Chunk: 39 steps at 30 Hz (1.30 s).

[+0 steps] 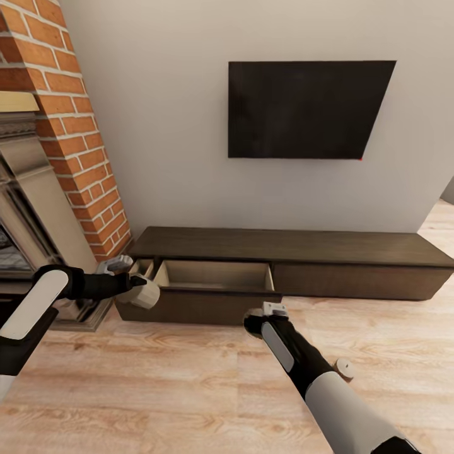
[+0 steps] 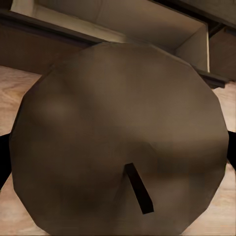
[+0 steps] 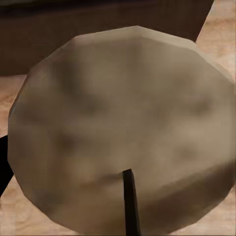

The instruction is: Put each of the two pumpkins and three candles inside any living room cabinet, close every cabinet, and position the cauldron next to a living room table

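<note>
left arm (image 1: 38, 302): reaches forward and inward, forearm near level | left gripper (image 1: 140, 287): clamped on a candle (image 2: 118, 142) | right arm (image 1: 315, 372): stretched forward, forearm angled up the view | right gripper (image 1: 265, 313): pointing ahead, seemingly closed around a candle (image 3: 123, 132), fingers hidden behind it

Cabinet (image 1: 353, 280) drawer open, tan inside; beige candle (image 1: 144, 292) held beside it, second candle (image 3: 123, 132) apparently gripped too.
</note>
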Tool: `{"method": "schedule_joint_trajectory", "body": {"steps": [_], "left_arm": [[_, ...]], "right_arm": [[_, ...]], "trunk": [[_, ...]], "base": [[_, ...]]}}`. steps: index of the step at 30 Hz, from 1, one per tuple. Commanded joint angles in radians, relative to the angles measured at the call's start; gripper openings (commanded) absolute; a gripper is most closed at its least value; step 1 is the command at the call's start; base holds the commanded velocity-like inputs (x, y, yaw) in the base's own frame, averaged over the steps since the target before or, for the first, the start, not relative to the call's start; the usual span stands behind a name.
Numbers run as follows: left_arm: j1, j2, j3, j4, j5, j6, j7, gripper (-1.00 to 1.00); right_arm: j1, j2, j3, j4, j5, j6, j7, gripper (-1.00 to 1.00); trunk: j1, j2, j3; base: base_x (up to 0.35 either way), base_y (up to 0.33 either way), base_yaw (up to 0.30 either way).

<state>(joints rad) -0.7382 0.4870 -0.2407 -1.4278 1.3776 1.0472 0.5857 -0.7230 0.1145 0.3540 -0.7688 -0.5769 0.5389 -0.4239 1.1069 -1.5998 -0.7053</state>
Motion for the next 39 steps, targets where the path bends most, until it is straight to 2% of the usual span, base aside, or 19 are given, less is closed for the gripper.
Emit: {"method": "schedule_joint_trajectory", "body": {"steps": [1,2,5,9,12,15,17,19,24,33,39], "left_arm": [[-0.001,0.001,-0.002,-0.001,0.011,0.000,0.009,-1.00],[-0.001,0.001,-0.002,-0.001,0.011,0.000,0.010,-1.00],[-0.001,0.001,-0.002,-0.001,0.010,0.000,0.011,-1.00],[-0.001,0.000,-0.002,-0.002,0.006,-0.010,0.013,-1.00],[-0.001,-0.001,-0.004,-0.004,-0.039,-0.025,0.023,-1.00],[-0.001,-0.002,-0.006,-0.005,-0.142,-0.032,0.031,-1.00],[-0.001,-0.002,-0.005,-0.006,-0.181,-0.034,0.032,-1.00],[-0.001,-0.002,-0.004,-0.006,-0.202,-0.036,0.032,-1.00],[-0.001,-0.002,-0.003,-0.006,-0.220,-0.050,0.028,-1.00],[-0.001,-0.001,-0.003,-0.005,-0.222,-0.053,0.024,-1.00],[-0.001,-0.002,-0.003,-0.005,-0.222,-0.053,0.023,-1.00]], "right_arm": [[0.001,-0.001,0.003,-0.040,-0.006,0.009,-0.013,-1.00],[0.002,-0.001,0.003,-0.075,-0.006,0.020,-0.014,-1.00],[0.009,0.000,0.003,-0.255,-0.009,0.141,-0.040,-1.00],[0.019,0.007,0.005,-0.367,-0.018,0.224,-0.121,-1.00],[0.023,0.013,0.008,-0.403,-0.022,0.251,-0.179,-1.00],[0.024,0.023,0.009,-0.420,-0.025,0.266,-0.211,-1.00],[0.025,0.027,0.009,-0.424,-0.025,0.270,-0.219,-1.00],[0.025,0.029,0.009,-0.425,-0.026,0.272,-0.224,-1.00],[0.025,0.031,0.010,-0.426,-0.026,0.274,-0.227,-1.00],[0.026,0.037,0.028,-0.426,-0.026,0.273,-0.226,-1.00],[0.026,0.037,0.030,-0.426,-0.026,0.273,-0.226,-1.00]], "trunk": [[0.001,-0.001,-0.001],[0.001,-0.001,-0.001],[0.001,-0.001,-0.001],[0.001,-0.001,-0.001],[0.001,-0.001,-0.001],[0.001,-0.001,-0.001],[0.001,-0.001,-0.001],[0.001,-0.001,-0.001],[0.001,-0.001,-0.001],[0.001,-0.001,0.000],[0.001,-0.001,0.000]], "base": [[0.324,0.035,0.000],[0.326,0.028,0.000],[0.332,0.014,0.000],[0.335,0.005,0.000],[0.336,0.002,0.000],[0.336,0.001,0.000],[0.329,0.000,0.000],[0.238,0.000,0.000],[0.077,0.012,0.000],[0.140,0.184,-0.007],[0.216,0.249,-0.177]]}}
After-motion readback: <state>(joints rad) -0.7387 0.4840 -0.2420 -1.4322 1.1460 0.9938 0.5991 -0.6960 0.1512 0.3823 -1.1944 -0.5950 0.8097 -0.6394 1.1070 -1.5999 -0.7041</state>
